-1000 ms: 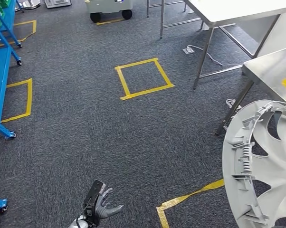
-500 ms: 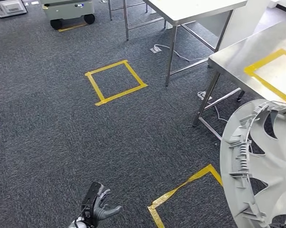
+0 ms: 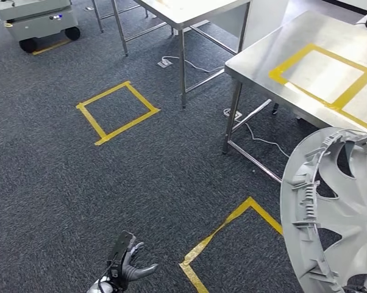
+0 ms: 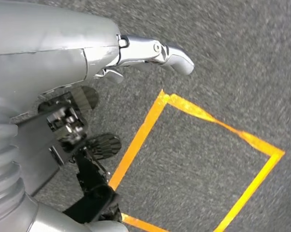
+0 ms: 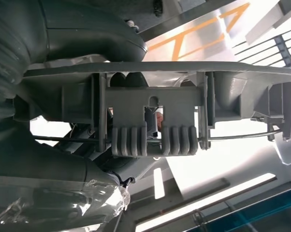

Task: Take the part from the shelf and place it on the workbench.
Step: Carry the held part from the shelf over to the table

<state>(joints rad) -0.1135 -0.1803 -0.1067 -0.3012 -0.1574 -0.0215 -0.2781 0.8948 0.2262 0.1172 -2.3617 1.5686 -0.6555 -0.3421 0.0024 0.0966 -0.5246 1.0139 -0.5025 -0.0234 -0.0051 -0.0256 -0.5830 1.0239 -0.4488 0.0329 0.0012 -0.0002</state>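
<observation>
The part is a large grey plastic wheel cover (image 3: 342,213), held upright at the lower right of the head view with its ribbed back toward me. In the right wrist view my right hand (image 5: 82,36) grips the cover's rim (image 5: 151,121), thumb on one side and fingers on the other. My left hand (image 3: 126,265) hangs low over the carpet, fingers apart and holding nothing; the left wrist view shows that hand (image 4: 100,96) above floor tape. The steel workbench (image 3: 260,58), marked with yellow tape rectangles (image 3: 319,73), stands ahead at the upper right.
A second metal table (image 3: 186,12) stands behind the workbench, and a grey wheeled cart (image 3: 34,24) is at the far left. Cables (image 3: 260,140) lie under the workbench. A yellow tape square (image 3: 117,112) and a tape corner (image 3: 227,229) mark the carpet.
The camera has swung to the right: the blue shelf has left the picture and the workbench shows far more. Both hands keep their pose, and the cover stays in the right hand.
</observation>
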